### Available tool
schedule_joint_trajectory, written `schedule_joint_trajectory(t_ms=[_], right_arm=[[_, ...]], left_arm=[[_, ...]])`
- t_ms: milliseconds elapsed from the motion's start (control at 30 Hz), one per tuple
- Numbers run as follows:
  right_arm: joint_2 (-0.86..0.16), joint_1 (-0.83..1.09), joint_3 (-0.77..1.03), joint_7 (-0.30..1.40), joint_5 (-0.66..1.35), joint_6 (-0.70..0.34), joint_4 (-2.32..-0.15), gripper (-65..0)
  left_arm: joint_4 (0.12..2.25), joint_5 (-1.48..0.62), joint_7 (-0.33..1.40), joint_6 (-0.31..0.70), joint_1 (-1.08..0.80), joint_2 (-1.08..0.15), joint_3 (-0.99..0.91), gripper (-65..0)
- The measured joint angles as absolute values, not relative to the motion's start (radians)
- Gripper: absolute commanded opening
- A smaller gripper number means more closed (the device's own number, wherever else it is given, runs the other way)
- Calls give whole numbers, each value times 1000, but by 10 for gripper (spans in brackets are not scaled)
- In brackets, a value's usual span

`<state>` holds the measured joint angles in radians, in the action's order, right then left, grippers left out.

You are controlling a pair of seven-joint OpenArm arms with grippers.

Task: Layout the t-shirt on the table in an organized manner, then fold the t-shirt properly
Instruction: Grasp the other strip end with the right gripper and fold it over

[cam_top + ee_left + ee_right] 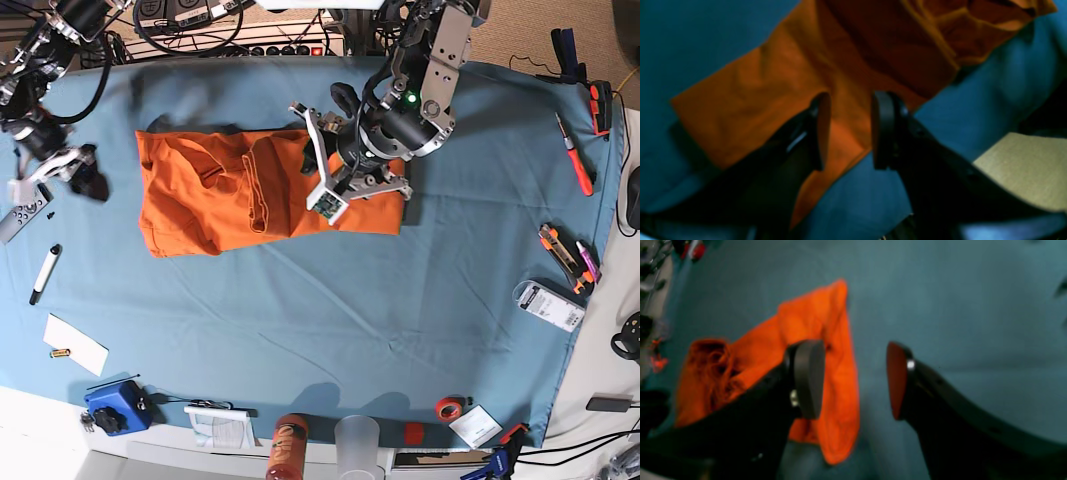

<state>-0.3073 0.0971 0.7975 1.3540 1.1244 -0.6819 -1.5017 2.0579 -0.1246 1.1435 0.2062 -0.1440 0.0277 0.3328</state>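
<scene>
The orange t-shirt [220,190] lies crumpled and partly doubled over on the blue-teal table [350,320], left of centre. My left gripper [850,130] hovers over the t-shirt [773,83] near its right-hand edge. Its jaws stand apart, and the cloth shows below the gap rather than pinched in it. In the base view this arm [400,120] reaches down from the back. My right gripper [855,380] is part open over bare table [957,306], with the t-shirt [820,340] just to its left. In the base view the right gripper [80,170] sits off the shirt's left end.
Hand tools line the right edge: an orange screwdriver [575,155], cutters [560,250] and a packet [545,305]. A tape roll [448,407], clear cup [357,440], orange can [288,460] and blue box [112,410] stand along the front. A marker [45,272] and white paper [75,343] lie at the left.
</scene>
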Motion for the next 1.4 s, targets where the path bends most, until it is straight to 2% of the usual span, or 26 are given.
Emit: schedule_joint_trajectory(t_ms=[267, 733, 767, 867, 900, 1100, 1333, 1400], right_arm=[[-304, 9, 604, 1347, 1162, -695, -1249, -349], [-219, -19, 584, 1293, 1036, -708, -1246, -356], [-220, -20, 584, 1293, 1027, -709, -1246, -400], [-228, -22, 584, 1287, 973, -706, -1247, -602], [-231, -21, 583, 1298, 966, -708, -1247, -650], [-280, -15, 577, 1325, 963, -704, -1266, -650], [-351, 2, 595, 1351, 848, -696, -1477, -650], [-363, -3, 592, 1298, 765, -700, -1541, -650]], left_arm=[[2058, -124, 1145, 206, -161, 27, 333, -457], [2058, -124, 1126, 206, -161, 27, 333, -457], [2058, -124, 1126, 206, -161, 27, 333, -457], [2058, -124, 1126, 206, -161, 27, 333, -457], [2058, -124, 1126, 206, -161, 27, 333, -457], [2058, -124, 1126, 206, -161, 27, 333, -457], [2058, -125, 1126, 206, -162, 27, 333, -457], [2058, -124, 1126, 206, -162, 27, 333, -457]])
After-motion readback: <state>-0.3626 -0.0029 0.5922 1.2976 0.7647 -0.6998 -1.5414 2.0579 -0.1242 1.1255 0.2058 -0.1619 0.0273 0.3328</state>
